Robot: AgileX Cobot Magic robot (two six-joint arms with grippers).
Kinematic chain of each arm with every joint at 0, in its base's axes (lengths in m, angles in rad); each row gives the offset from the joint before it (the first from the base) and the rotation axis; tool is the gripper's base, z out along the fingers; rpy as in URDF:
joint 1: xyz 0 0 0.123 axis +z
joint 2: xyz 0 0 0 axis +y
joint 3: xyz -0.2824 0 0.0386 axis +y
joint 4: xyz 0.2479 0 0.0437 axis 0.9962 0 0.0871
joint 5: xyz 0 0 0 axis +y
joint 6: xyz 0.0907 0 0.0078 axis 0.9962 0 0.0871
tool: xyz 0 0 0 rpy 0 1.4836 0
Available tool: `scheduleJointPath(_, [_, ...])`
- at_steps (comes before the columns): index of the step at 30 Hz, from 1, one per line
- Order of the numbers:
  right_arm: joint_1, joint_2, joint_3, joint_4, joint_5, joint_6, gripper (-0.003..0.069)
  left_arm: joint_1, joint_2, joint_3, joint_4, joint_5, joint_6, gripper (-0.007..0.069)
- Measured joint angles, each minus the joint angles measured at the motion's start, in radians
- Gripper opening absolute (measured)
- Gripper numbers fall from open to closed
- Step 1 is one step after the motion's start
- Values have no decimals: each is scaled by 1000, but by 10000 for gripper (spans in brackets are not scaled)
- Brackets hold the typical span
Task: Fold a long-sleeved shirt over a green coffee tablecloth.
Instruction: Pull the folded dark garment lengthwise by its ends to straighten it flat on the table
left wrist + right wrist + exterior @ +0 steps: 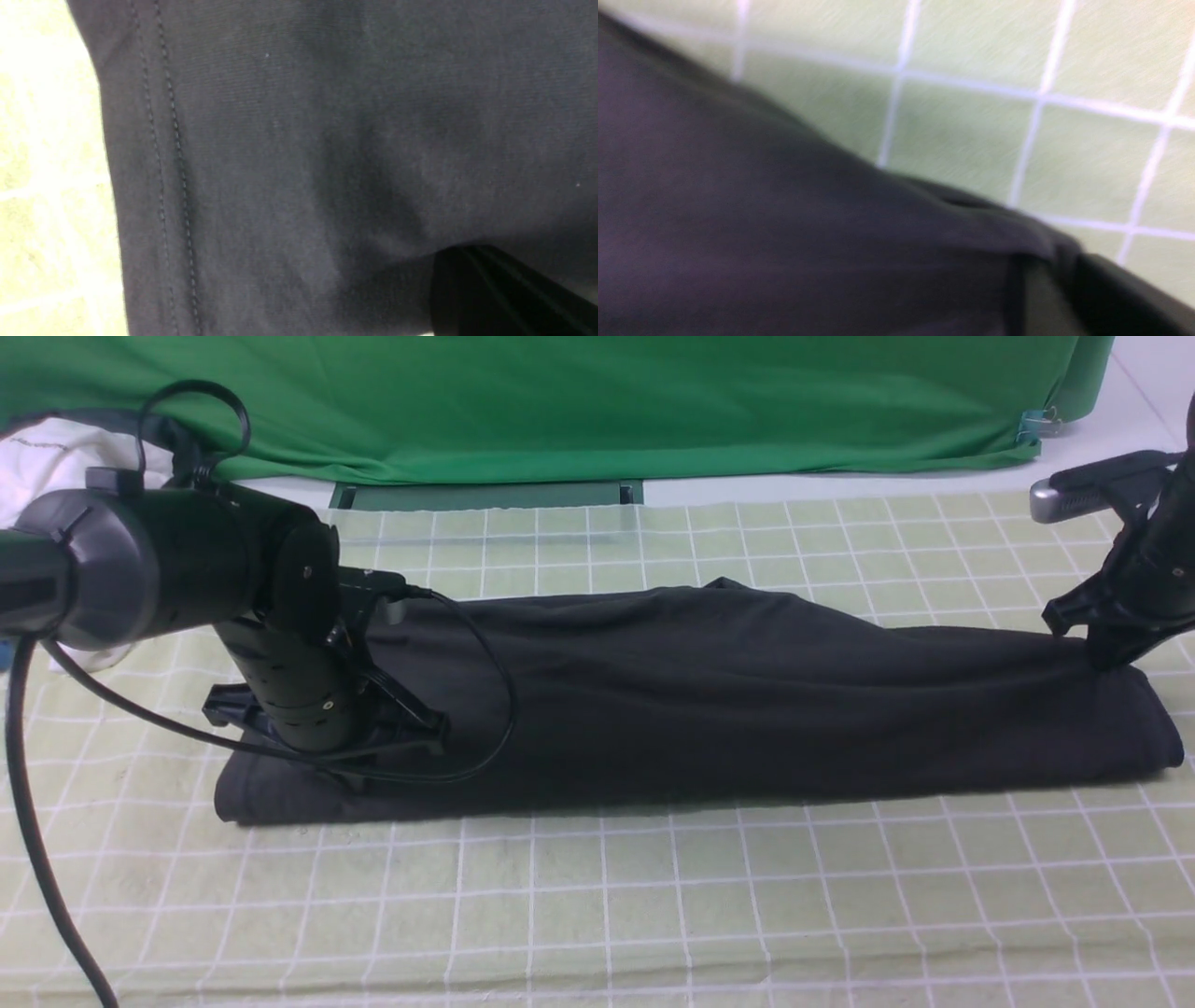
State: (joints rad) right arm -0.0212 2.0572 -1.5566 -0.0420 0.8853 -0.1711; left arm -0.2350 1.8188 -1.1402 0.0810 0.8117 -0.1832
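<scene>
The long-sleeved shirt (728,700) lies folded into a long black strip across the green coffee tablecloth (653,896); no logo or label shows. My left gripper (359,756) is pressed down onto the strip's left end. In the left wrist view one dark finger (490,294) rests against the shirt (299,140) beside its stitched hem; the other finger is hidden. My right gripper (1097,649) is partly open at the shirt's far edge at the right end. There the blurred fabric (784,224) bunches up against the right gripper's fingers (1125,298).
Plain bright green fabric (579,401) hangs across the back. A white garment (42,457) sits at the far left behind my left arm. The left arm's cable (28,821) loops down over the tablecloth and across the shirt's left part.
</scene>
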Motion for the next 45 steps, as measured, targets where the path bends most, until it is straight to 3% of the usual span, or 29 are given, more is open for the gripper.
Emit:
scheduleJointPath(1, [-1, -8, -2, -28, 0, 40, 282, 0, -2, 0, -2, 13, 3, 11])
scheduleJointPath(3, [-1, -21, -10, -41, 22, 59, 339, 0, -9, 1, -6, 23, 3, 11])
scheduleJointPath(6, [-1, -49, -42, -48, 73, 66, 364, 0, -39, 1, -20, 34, 3, 11])
scheduleJointPath(8, [-1, -74, -63, -49, 109, 67, 324, 0, -82, 2, -23, 39, 3, 11])
scheduleJointPath(14, [-1, -194, -77, -43, 130, 70, 68, 0, -209, -13, 25, 14, -80, 11])
scheduleJointPath(17, [-1, -274, -78, 10, 147, 57, 5, 16, -198, -102, 36, 17, -98, 11])
scheduleJointPath(20, [-1, -310, -78, 49, 182, 36, -4, 41, -136, -212, 8, 46, -89, 11])
scheduleJointPath(28, [-1, -323, -78, 100, 213, 2, -7, 53, 137, -487, -206, 97, 118, 11])
scheduleJointPath(30, [-1, -323, -78, 107, 213, 1, -6, 45, 219, -547, -212, 113, 139, 11])
scheduleJointPath(38, [-1, -323, -78, 129, 213, -7, -8, 39, 443, -711, -212, 133, 139, 11])
scheduleJointPath(45, [-1, -323, -78, 125, 295, -18, -6, 110, 512, -849, -184, 141, 57, 11])
